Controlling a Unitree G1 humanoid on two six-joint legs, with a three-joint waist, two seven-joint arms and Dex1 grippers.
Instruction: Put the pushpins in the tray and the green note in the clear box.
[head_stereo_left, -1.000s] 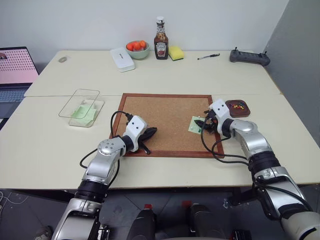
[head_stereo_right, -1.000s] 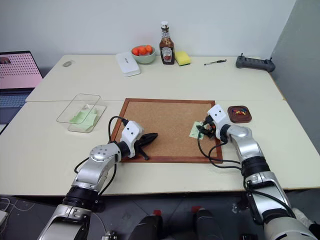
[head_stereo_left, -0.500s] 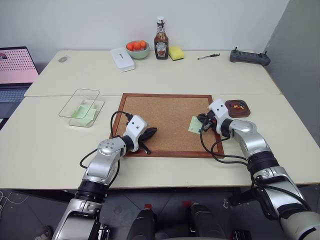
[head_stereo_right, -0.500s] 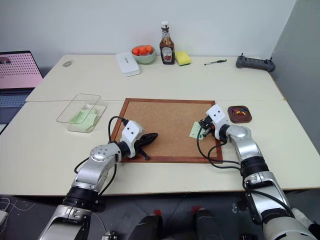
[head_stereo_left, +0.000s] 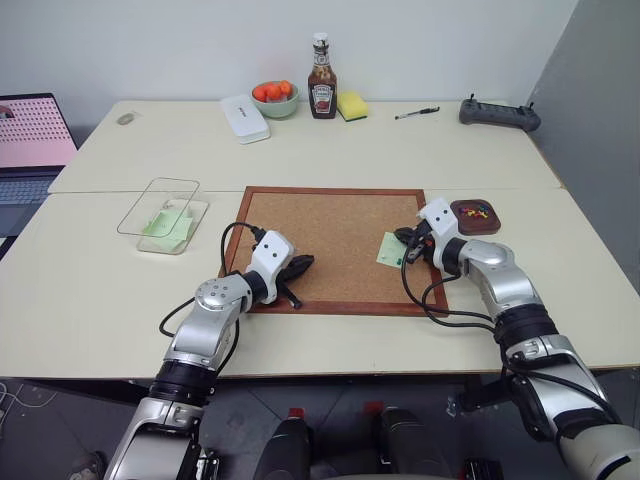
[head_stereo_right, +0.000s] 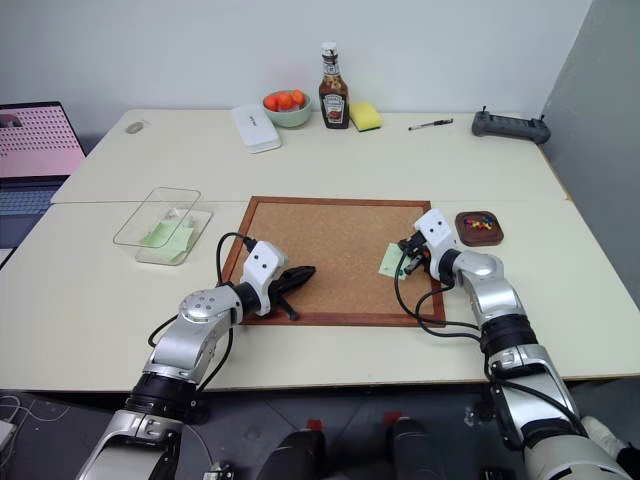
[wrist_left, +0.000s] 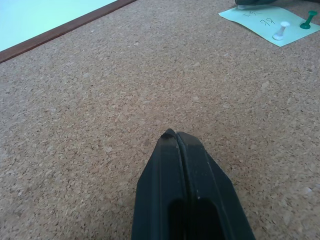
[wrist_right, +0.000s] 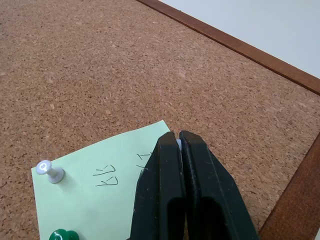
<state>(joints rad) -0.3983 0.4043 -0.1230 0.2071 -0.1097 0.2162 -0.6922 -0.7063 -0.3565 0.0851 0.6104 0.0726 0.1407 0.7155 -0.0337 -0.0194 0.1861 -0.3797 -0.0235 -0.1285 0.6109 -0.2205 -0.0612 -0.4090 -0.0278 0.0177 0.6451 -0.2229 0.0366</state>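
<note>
The green note (head_stereo_left: 390, 250) lies on the corkboard (head_stereo_left: 330, 215) near its right edge, held down by a white pushpin (wrist_right: 49, 172) and a green pushpin (wrist_right: 62, 235). My right gripper (wrist_right: 178, 137) is shut at the note's far corner, and a pale pin head shows between its fingertips. Just right of the board stands the tray (head_stereo_left: 462, 222) with several coloured pushpins (head_stereo_left: 481, 210) in it. The clear box (head_stereo_left: 160, 188) is at the left with a green slip inside. Over the board's lower left part my left gripper (wrist_left: 174, 135) is shut on nothing.
Along the table's back edge stand a white oblong case (head_stereo_left: 245, 118), a bowl of oranges (head_stereo_left: 274, 98), a ketchup bottle (head_stereo_left: 321, 80), a yellow sponge (head_stereo_left: 352, 105), a pen (head_stereo_left: 416, 113) and a controller (head_stereo_left: 499, 115). A laptop (head_stereo_left: 30, 140) is at the far left.
My right gripper went from open to shut at the note's corner. The left arm kept still.
</note>
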